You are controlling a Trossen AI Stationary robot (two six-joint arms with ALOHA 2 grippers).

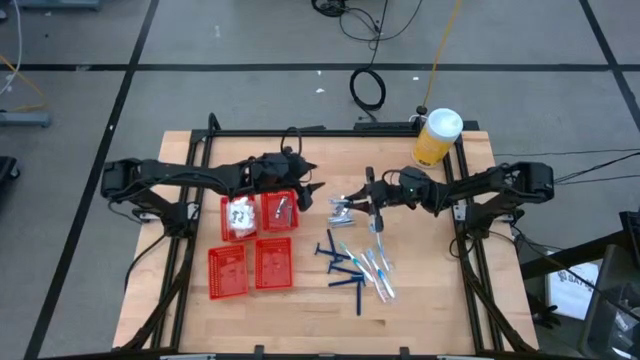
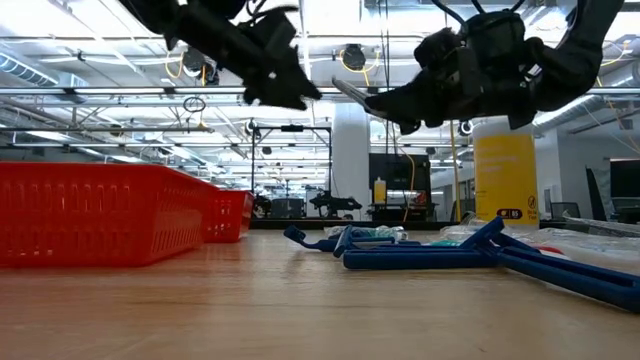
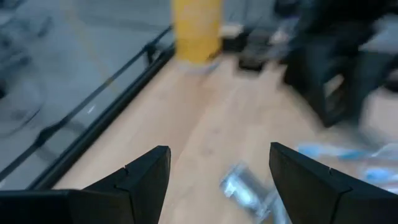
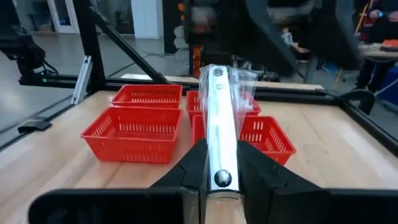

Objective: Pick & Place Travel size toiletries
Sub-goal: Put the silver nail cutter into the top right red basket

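Your right tool (image 4: 214,163) is clamped on a clear-wrapped nail clipper, held in the air above the middle of the desk (image 1: 430,300), well clear of the wood, with most of its length sticking out past the fingers. Your left tool (image 3: 217,180) hangs with its fingers spread and nothing between them, just right of the red baskets (image 1: 256,245) and close to your right one.

The biggest risk, as I judge it, is the two arms meeting: both tools crowd the same patch between the baskets and the loose pile, so a carry toward the baskets could clip the left arm.

Next, the grip sits near one end of the nail clipper, on slick wrap; a quick swing could let it pivot or slide out.

Smaller still, the long free end could catch a basket rim on the way in and tip the nail clipper outside.

The razors (image 1: 345,270) and toothbrushes (image 1: 376,268) lie on the desk, with a pile of silver nail clippers below your right tool.
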